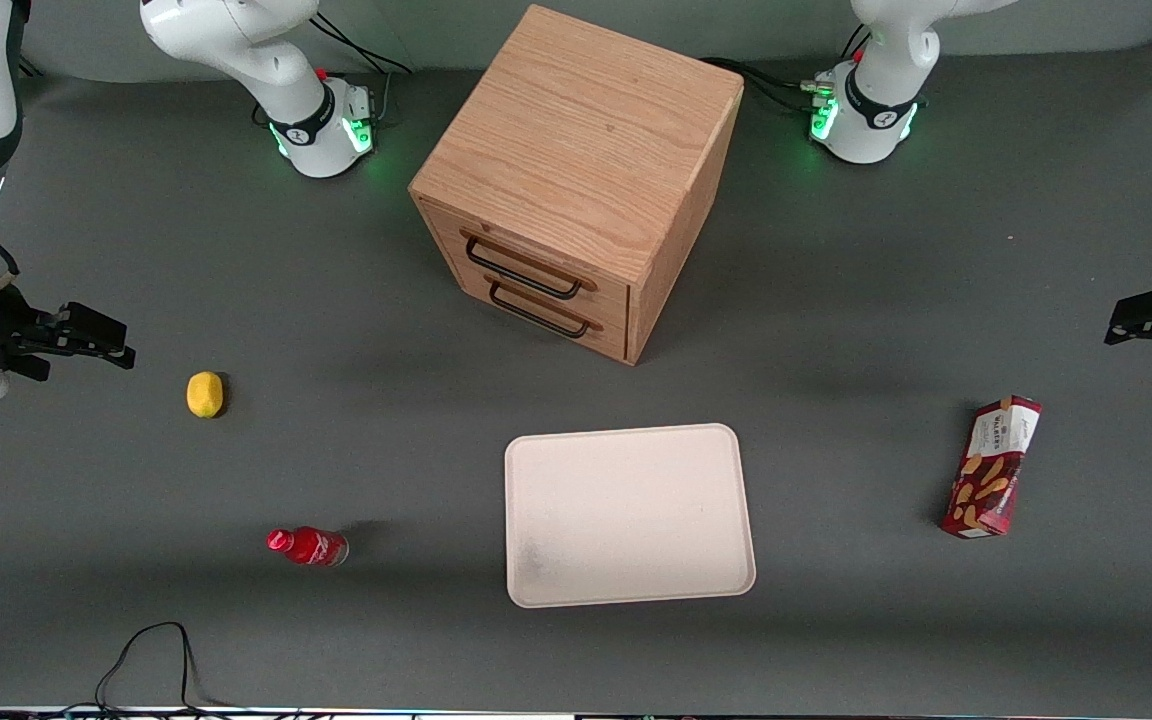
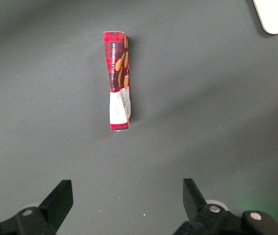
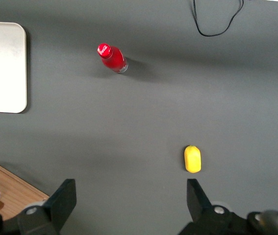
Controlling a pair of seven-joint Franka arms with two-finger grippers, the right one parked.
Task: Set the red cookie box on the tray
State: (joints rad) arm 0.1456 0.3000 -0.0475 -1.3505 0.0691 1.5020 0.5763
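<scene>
Nothing done: long dark-red cardboard cookie box (image 1: 994, 466) untouched near surface edge, off pale cream tray (image 1: 626, 515); tool (image 2: 126, 196) spread, empty, hovering above.

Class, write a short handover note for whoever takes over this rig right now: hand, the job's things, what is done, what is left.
Hand: open, holding nothing, above the table near the red cookie box.
Box: lying on the table toward the working arm's end, apart from the tray.
Tray: nearer the front camera than the wooden drawer cabinet, nothing on it.
Done: nothing.
Left: grasp the box, carry it over, set it on the tray.
</scene>
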